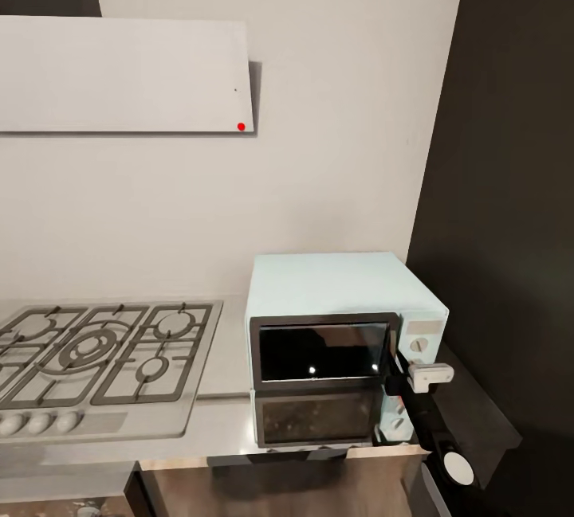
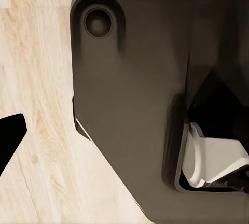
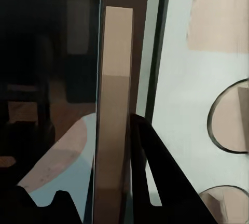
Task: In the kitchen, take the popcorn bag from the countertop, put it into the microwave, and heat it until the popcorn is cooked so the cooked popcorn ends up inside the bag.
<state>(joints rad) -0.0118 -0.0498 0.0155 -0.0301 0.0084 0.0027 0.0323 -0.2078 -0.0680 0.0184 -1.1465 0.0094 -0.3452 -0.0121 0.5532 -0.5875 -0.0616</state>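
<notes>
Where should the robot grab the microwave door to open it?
Best the tall thin handle at the right edge of the microwave door, next to the knobs. Come from the front, one finger each side: it is a narrow upright bar, likely easy to pinch.

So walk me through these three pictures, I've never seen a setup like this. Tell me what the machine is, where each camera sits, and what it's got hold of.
These are simulator renders of a wheeled robot with two arms, steered by a person. The big picture is from its head camera, looking down at a kitchen countertop. On it sit a gas hob and a pale mint-blue microwave with a dark glass door.

The right gripper is at the door's right edge, by the knobs. Its wrist camera looks along the fingers at a tan handle bar on the door; whether it is actually gripped, I cannot tell.

The left wrist camera looks down at the wood floor and a dark part of the robot's own body.
</notes>
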